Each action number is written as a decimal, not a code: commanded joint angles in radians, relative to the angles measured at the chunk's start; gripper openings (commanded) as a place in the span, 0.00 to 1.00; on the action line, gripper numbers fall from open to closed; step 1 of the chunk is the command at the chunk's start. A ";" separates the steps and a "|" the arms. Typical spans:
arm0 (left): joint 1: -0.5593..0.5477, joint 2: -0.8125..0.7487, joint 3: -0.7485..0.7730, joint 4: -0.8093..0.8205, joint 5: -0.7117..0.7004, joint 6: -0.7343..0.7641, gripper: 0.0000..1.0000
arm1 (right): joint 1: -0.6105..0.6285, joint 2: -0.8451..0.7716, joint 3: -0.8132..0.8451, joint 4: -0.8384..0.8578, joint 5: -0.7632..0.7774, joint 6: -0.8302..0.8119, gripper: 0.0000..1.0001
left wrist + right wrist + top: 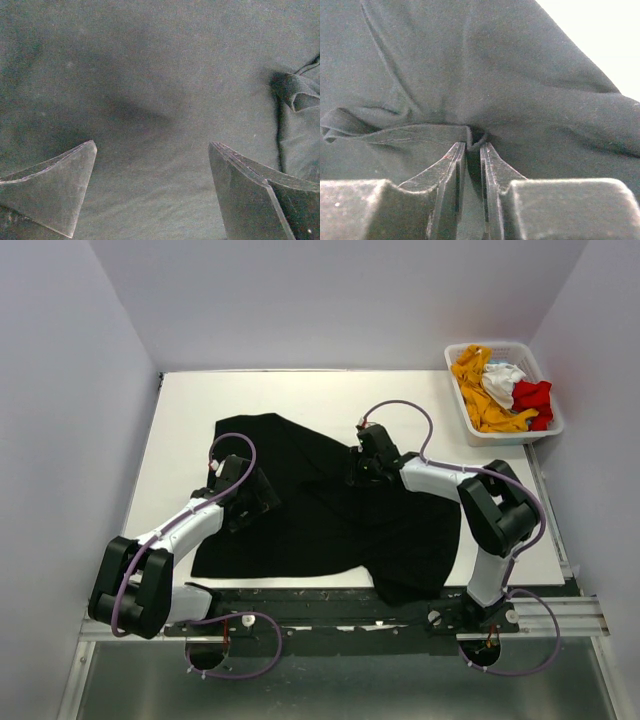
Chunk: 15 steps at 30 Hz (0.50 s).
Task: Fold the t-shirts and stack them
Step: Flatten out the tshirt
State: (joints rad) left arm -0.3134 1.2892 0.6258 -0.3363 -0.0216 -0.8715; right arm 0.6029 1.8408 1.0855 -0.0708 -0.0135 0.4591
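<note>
The white table (pixel 180 410) carries one black t-shirt (pixel 330 530), spread open across most of it and far from flat, its near hem spilling over the table's front edge. Everything else I place from that shirt.

The left arm (pixel 170 535) reaches in over the shirt's left side, and the right arm (pixel 480 505) bends in over its right half.

Well off beyond the shirt's far right corner stands a white slatted basket (pixel 510 436), and in it lie an orange-yellow t-shirt (pixel 480 400), a white t-shirt (pixel 503 382) and a red t-shirt (pixel 533 398), all bundled together.

The left gripper (pixel 152 145) hangs over the shirt's left-hand part with its jaws spread wide; smooth black cloth shows between them and nothing is held. Whether the tips touch the cloth I cannot tell.

The right gripper (pixel 472 146) is down on the shirt's upper middle, near a creased fold. Its jaws stand close together, only a thin slit between them, and a small raised pucker of the black cloth is nipped at their tips.
</note>
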 commanded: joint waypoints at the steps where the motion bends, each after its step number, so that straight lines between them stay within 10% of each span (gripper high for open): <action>1: 0.005 0.013 0.004 0.010 0.020 0.015 0.99 | 0.001 0.022 0.043 -0.047 0.063 -0.027 0.20; 15: 0.005 0.039 0.010 0.008 0.074 0.009 0.99 | -0.028 0.033 0.263 -0.204 0.368 -0.165 0.07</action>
State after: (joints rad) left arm -0.3122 1.2987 0.6273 -0.3222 0.0109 -0.8669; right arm 0.5995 1.8458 1.2594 -0.2192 0.2180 0.3649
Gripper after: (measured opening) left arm 0.984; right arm 0.092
